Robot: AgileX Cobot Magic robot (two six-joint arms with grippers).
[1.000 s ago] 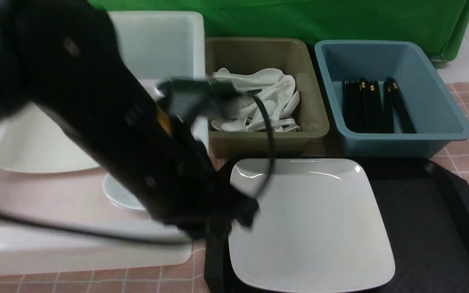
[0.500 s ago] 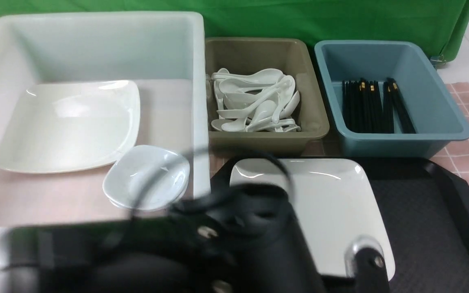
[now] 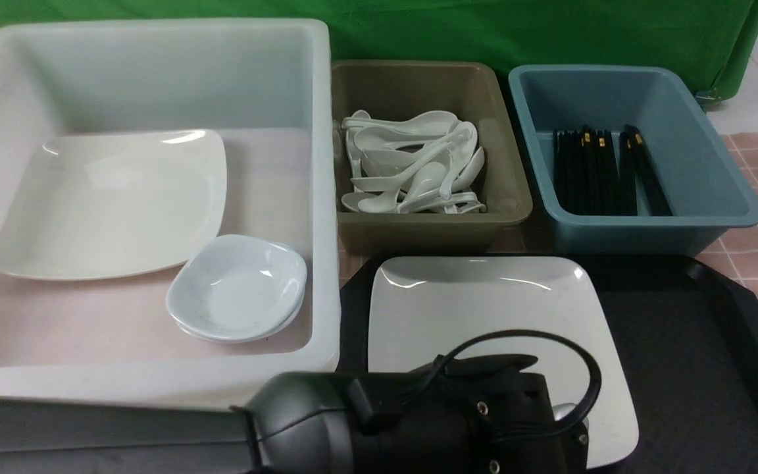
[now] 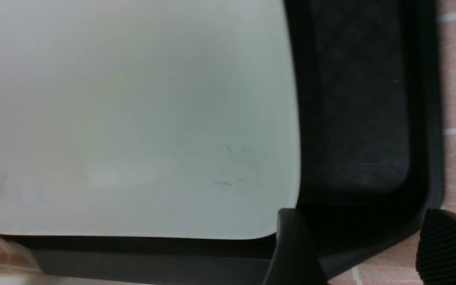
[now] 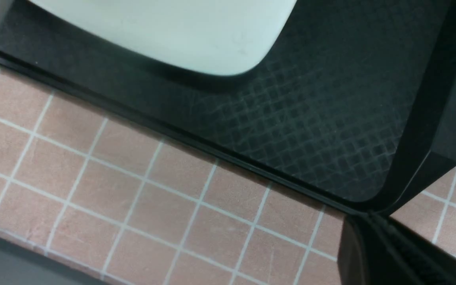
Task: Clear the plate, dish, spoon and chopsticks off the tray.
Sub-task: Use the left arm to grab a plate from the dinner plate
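Black and wide apart, the left gripper's (image 4: 361, 237) fingers stand near a corner of the glossy white square plate (image 3: 484, 316) on the tray (image 3: 688, 368), while the right gripper (image 5: 368, 221) is closed.

You've got the plate (image 3: 484, 316), glossy white, rounded square, lying flat and face up on the left part of the black tray (image 3: 688, 355). Tray's flat, cut-off corners, raised rim, textured base.
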